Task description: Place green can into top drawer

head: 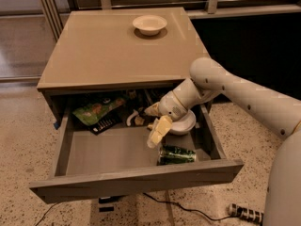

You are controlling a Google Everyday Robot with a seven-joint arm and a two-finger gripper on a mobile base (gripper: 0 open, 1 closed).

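Note:
The green can (178, 155) lies on its side on the grey floor of the open top drawer (136, 179), near the front right corner. My gripper (151, 126) hangs in the drawer just above and to the left of the can, apart from it. Its pale fingers (159, 131) are spread open and hold nothing. The white arm reaches in from the right over the drawer's right wall.
A green snack bag (96, 108) and a black object (106, 122) lie at the drawer's back left. A white dish (184, 124) sits in the drawer under my wrist. A white bowl (149, 24) stands on the tan cabinet top (117, 51). A power strip (244, 213) and cables lie on the floor.

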